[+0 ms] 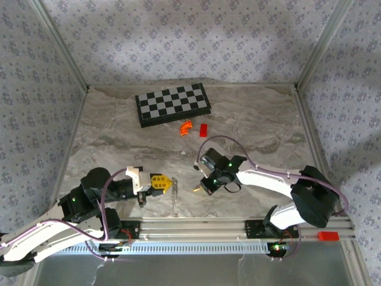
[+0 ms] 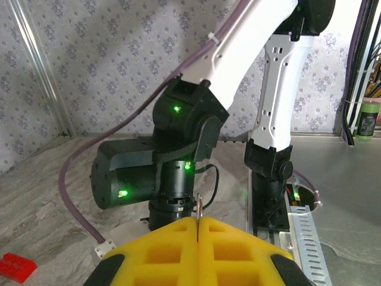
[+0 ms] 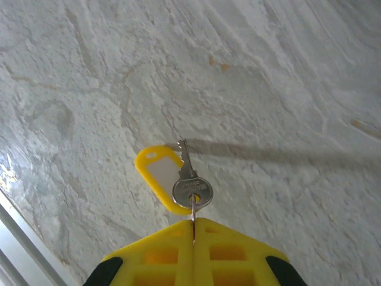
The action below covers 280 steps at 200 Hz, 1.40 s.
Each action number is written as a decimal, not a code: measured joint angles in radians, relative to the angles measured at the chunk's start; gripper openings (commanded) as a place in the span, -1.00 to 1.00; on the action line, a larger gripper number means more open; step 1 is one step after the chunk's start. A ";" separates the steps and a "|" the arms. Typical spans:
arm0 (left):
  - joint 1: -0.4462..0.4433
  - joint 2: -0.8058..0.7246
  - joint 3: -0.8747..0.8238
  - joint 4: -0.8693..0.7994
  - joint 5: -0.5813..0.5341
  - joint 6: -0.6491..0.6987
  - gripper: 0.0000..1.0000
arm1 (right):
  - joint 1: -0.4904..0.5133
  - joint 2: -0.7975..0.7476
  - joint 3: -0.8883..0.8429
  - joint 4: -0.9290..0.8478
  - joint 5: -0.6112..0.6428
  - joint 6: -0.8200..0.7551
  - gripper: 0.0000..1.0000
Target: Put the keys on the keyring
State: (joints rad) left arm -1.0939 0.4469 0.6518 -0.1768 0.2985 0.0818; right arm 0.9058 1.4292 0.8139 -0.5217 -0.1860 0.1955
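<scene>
My right gripper is shut on a thin metal ring that passes through the hole of a silver key. The key hangs just above the marble table, in front of a yellow tag with a white label. In the top view the right gripper sits near the front middle, a yellow tip at its end. My left gripper faces it from the left. The left gripper is shut on a thin silver metal piece, seen edge-on; from above that piece looks elongated like a key.
A black-and-white checkerboard lies at the back. An orange curved piece and a red block lie in front of it. The right arm's black wrist stands close ahead of the left gripper. A metal rail runs along the near edge.
</scene>
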 measured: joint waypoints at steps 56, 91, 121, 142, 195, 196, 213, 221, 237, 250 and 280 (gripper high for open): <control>0.000 -0.038 -0.008 -0.006 -0.001 0.012 -1.00 | 0.031 0.076 0.082 -0.256 0.003 0.020 -1.00; 0.000 -0.047 -0.021 -0.006 0.000 0.015 -1.00 | 0.048 0.129 0.104 -0.316 -0.019 0.026 -1.00; -0.001 -0.047 -0.022 -0.006 0.000 0.015 -1.00 | 0.053 0.190 0.117 -0.332 -0.031 0.026 -1.00; -0.002 -0.047 -0.023 -0.006 0.000 0.015 -1.00 | 0.053 0.204 0.129 -0.344 -0.037 0.025 -1.00; -0.002 -0.047 -0.023 -0.006 0.000 0.022 -1.00 | 0.052 0.199 0.131 -0.342 -0.038 0.036 -0.62; -0.002 -0.047 -0.023 -0.006 0.000 0.022 -1.00 | 0.052 0.198 0.131 -0.341 -0.037 0.033 -0.60; -0.002 -0.047 -0.023 -0.006 0.000 0.022 -1.00 | 0.050 0.159 0.124 -0.323 -0.038 0.060 -0.34; -0.002 -0.047 -0.023 -0.006 0.000 0.022 -1.00 | 0.047 0.122 0.111 -0.305 -0.038 0.077 -0.21; -0.002 -0.047 -0.023 -0.005 0.001 0.022 -1.00 | 0.035 0.031 0.067 -0.261 -0.038 0.109 0.00; -0.002 -0.047 -0.023 -0.005 0.001 0.022 -1.00 | 0.026 -0.058 0.014 -0.212 -0.039 0.151 0.05; -0.002 -0.047 -0.023 -0.003 0.002 0.022 -1.00 | 0.014 -0.260 -0.155 -0.055 -0.035 0.243 0.14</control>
State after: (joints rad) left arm -1.0958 0.4000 0.6289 -0.1799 0.3000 0.1036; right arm 0.9195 1.1694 0.6590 -0.5762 -0.2207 0.4385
